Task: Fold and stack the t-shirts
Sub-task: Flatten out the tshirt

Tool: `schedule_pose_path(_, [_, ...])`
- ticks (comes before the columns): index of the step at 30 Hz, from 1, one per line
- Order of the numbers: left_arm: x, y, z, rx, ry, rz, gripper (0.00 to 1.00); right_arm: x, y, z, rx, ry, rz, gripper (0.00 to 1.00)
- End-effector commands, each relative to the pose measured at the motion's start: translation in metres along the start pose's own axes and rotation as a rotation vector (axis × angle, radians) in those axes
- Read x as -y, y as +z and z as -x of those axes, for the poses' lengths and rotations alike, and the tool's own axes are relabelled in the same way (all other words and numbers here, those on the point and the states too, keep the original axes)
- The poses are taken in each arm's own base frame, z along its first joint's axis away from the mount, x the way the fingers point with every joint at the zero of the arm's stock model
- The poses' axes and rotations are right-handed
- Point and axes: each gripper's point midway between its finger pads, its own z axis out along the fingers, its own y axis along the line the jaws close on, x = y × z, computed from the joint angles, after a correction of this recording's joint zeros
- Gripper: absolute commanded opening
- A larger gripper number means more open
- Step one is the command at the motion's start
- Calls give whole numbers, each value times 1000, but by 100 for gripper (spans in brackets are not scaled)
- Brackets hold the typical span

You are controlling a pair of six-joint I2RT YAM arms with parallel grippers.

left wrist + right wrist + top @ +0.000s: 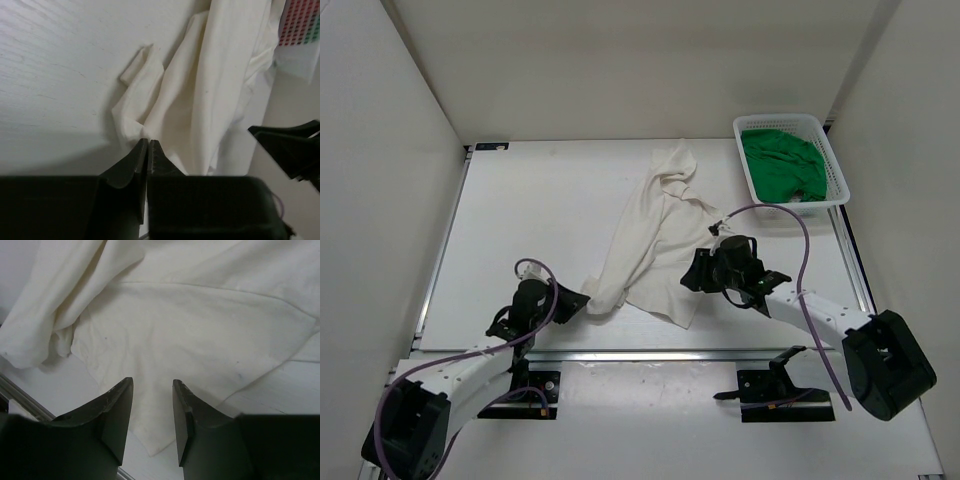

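A white t-shirt (655, 235) lies crumpled in a long diagonal heap across the middle of the table. My left gripper (578, 300) is at its near left corner. In the left wrist view its jaws stand together (148, 142), tips pinched at a fold of the white cloth (200, 100). My right gripper (690, 278) hovers over the shirt's near right part. It is open (152, 382), with nothing between its fingers, just above a pointed corner of the shirt (190, 315). A bright green t-shirt (780, 160) sits bunched in the basket.
The white mesh basket (837, 175) stands at the far right corner of the table (530, 220). A metal rail (650, 353) runs along the near edge, in front of both arm bases. White walls close in the left, back and right.
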Motion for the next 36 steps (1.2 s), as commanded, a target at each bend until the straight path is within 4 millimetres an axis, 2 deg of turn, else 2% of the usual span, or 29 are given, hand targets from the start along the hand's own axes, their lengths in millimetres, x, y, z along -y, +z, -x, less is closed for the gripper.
schedule_pose_path(1, [6,1,0,12,14,-21,9,-1,-4,17,75,-13,3,36])
schedule_pose_path(2, [12,-1,8,34,11,-28,1,1,-5,20,91,-6,-2,36])
schedule_pose_path(4, [33,-5,27,88,42,-51,0,6,-6,17,90,3,-17,36])
schedule_pose_path(6, [82,-19,66,182,136,-67,0,18,-4,9,70,17,-51,36])
schedule_pose_path(7, [123,-31,81,214,203,-130,0,18,-3,7,60,15,-54,36])
schedule_pose_path(8, [132,-36,86,226,235,-105,0,22,-3,7,64,25,-68,36])
schedule_pose_path(9, [157,-49,101,281,281,-112,0,26,-3,4,59,33,-75,36])
schedule_pose_path(10, [182,-60,99,285,324,-151,0,25,-2,0,51,33,-63,36])
schedule_pose_path(11, [183,-66,90,285,353,-138,0,25,-3,5,71,41,-60,36])
schedule_pose_path(12, [179,-70,92,308,368,-106,0,28,-4,4,71,44,-63,36])
schedule_pose_path(14, [157,-72,76,279,386,-74,0,28,-5,4,72,40,-63,36])
schedule_pose_path(16, [94,-53,44,168,360,11,4,27,-4,-3,50,31,-60,36])
schedule_pose_path(17, [81,-52,41,161,338,20,5,28,-4,-1,53,31,-59,37])
schedule_pose_path(18, [41,-43,26,117,330,92,9,31,-4,-7,35,36,-69,37])
schedule_pose_path(19, [16,-41,19,119,300,124,12,33,-4,-8,36,36,-70,37])
schedule_pose_path(20, [0,-42,17,126,284,142,21,34,-3,-10,31,39,-73,37])
schedule_pose_path(21, [1,-45,24,166,264,123,30,36,-3,-12,28,39,-81,37])
schedule_pose_path(22, [-7,-45,22,154,271,125,35,37,-4,-15,16,46,-86,38])
schedule_pose_path(24, [-3,-52,42,221,237,97,57,41,-4,-15,16,45,-100,38])
schedule_pose_path(25, [-5,-55,51,241,239,113,61,40,-4,-18,6,43,-100,37])
schedule_pose_path(27, [-3,-58,55,258,257,139,65,41,-6,-17,12,41,-106,37])
schedule_pose_path(31, [10,-52,67,293,236,86,63,41,-9,-20,8,23,-128,34])
schedule_pose_path(32, [-3,-46,63,275,227,114,62,43,-10,-20,13,20,-133,31])
schedule_pose_path(33, [-4,-41,64,269,221,112,61,44,-11,-25,-4,25,-140,24])
schedule_pose_path(35, [-15,-30,52,215,224,114,60,45,-13,-32,-19,32,-137,15])
schedule_pose_path(36, [-14,-26,50,203,219,113,60,42,-13,-34,-22,36,-119,15])
